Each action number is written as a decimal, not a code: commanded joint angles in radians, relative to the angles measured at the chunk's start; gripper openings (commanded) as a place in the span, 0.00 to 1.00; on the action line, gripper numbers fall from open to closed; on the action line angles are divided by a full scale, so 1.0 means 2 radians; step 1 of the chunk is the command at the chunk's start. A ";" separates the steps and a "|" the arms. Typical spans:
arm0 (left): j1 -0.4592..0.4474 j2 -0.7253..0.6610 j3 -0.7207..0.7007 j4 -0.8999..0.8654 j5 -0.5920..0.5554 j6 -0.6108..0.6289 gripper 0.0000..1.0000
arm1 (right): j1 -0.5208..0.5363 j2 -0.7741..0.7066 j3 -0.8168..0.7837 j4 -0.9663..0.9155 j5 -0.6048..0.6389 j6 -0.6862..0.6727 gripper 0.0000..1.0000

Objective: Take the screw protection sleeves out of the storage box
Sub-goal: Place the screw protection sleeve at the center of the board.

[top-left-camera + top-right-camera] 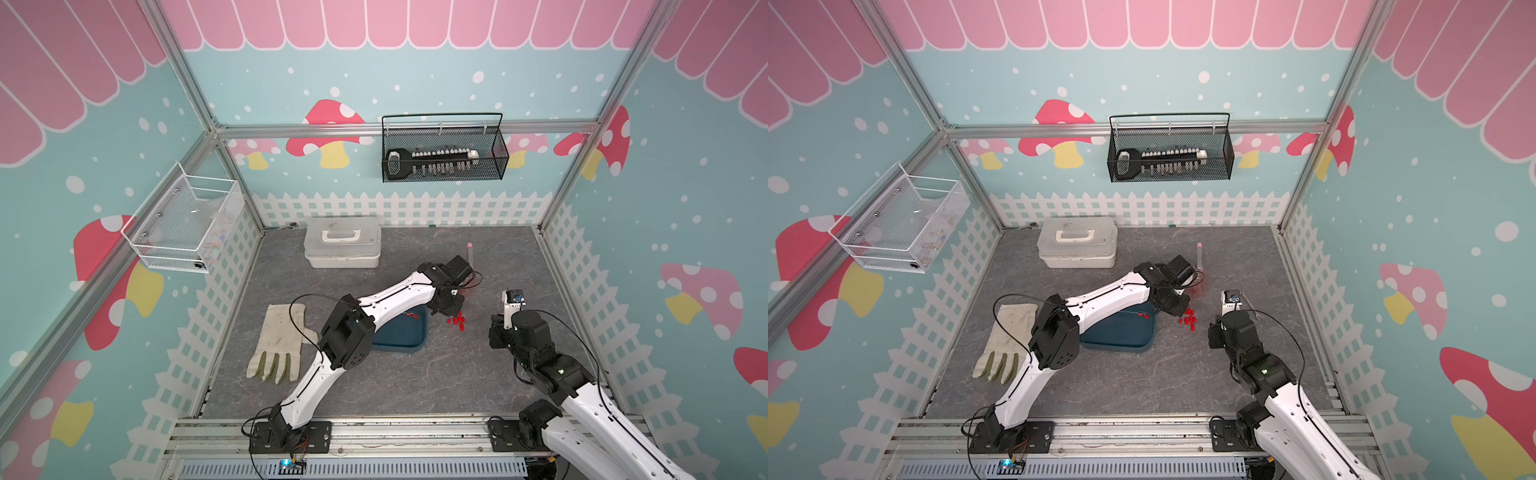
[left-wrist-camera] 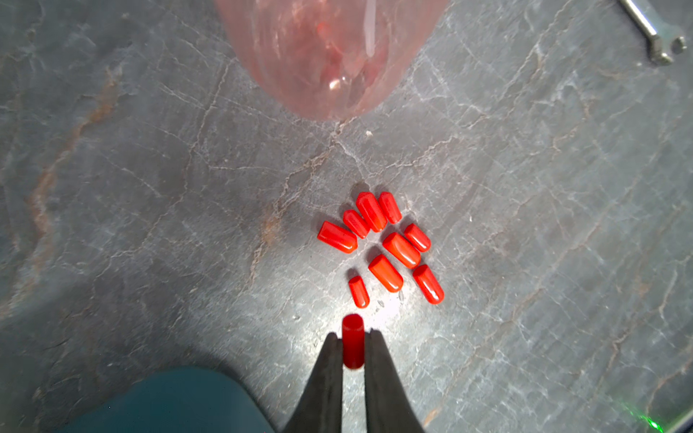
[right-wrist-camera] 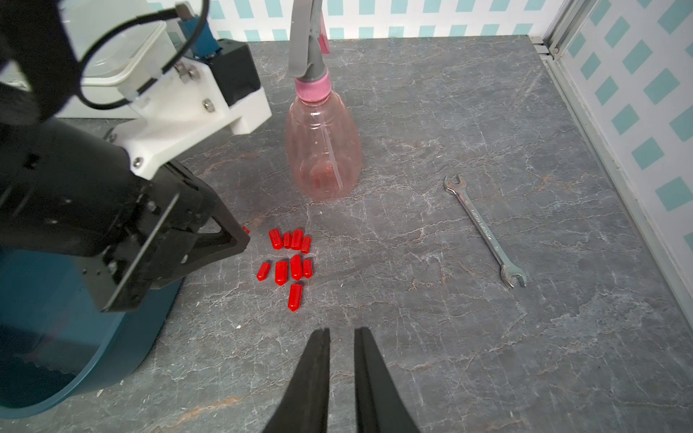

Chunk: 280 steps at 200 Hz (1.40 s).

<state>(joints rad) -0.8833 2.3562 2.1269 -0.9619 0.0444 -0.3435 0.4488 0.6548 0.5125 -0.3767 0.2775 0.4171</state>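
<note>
Teal-blue plastic, shallow and round-cornered, the storage box (image 1: 402,334) lies near the middle of the bench, half hidden under the left arm. At least two tiny bright red cylindrical screw protection sleeves (image 1: 413,316) show inside it near its far rim (more may sit under the arm, I cannot tell).

Just past that rim the left pincer (image 2: 353,334) is clenched on one red sleeve (image 2: 353,346). The sleeve stands between the two dark fingers (image 2: 322,382) over the grey marbled bench (image 2: 150,187). Beyond the fingertips, nine sleeves lie in a loose heap (image 2: 401,249) on the bench, apart from the box. The right pincer (image 3: 342,331) hangs to the side of the heap, closed to a narrow slit on nothing.

Farther on, the translucent pink spray bottle (image 3: 322,150) stands and the silver open-ended wrench (image 3: 483,230) lies flat. The white lidded case (image 1: 343,243) sits at the back.

The step in hand looks like delivering one sleeve to the heap. The next move calls for lowering a little and parting the fingers so the sleeve drops beside the others without scattering them. After that, the arm should go to the box for the rest.
</note>
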 commanded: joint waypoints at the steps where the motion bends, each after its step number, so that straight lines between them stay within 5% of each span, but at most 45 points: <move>1: -0.002 0.018 0.023 -0.016 -0.011 -0.012 0.15 | -0.006 -0.001 -0.006 0.005 -0.004 0.003 0.18; 280: 0.012 0.088 0.085 -0.044 -0.001 -0.026 0.20 | -0.011 0.022 -0.004 0.019 -0.024 -0.003 0.18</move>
<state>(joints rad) -0.8642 2.5050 2.2677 -1.0393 0.0341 -0.3901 0.4377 0.6964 0.5125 -0.3504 0.2348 0.4160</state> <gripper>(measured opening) 0.183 0.177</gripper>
